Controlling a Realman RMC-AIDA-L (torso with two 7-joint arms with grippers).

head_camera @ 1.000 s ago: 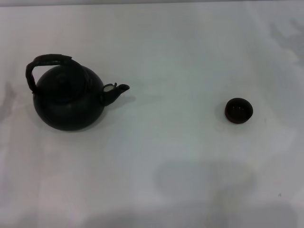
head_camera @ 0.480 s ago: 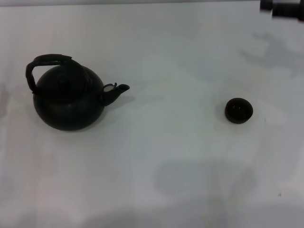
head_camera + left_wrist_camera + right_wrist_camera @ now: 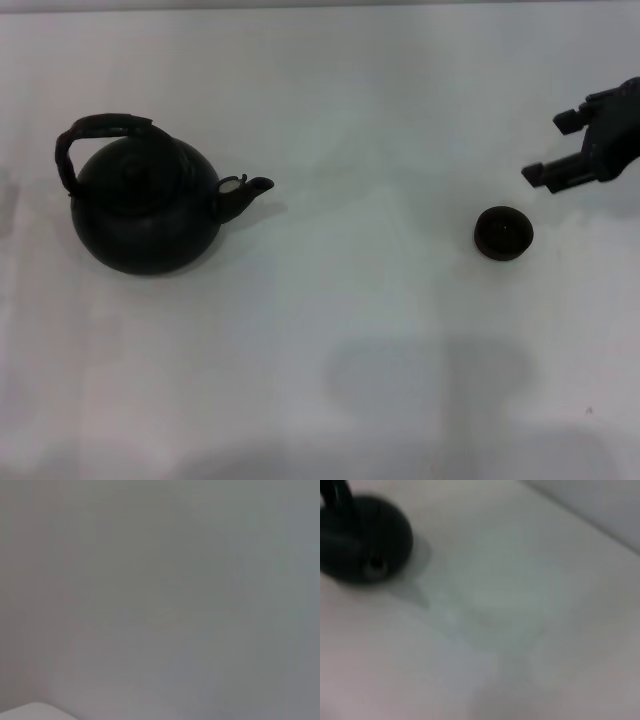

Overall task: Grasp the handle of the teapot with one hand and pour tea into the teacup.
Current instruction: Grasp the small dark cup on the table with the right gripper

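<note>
R gripper [image 3: 556, 150] open just above-right of teacup [image 3: 503, 233]; teapot [image 3: 146, 207] far left.

A plain white table [image 3: 330, 330] fills the head view, its surface matte and unmarked apart from soft grey shadows. One broad, faint shadow lies toward the near edge. In the right wrist view a pale wall [image 3: 600, 500] rises just behind the table's far edge.
</note>
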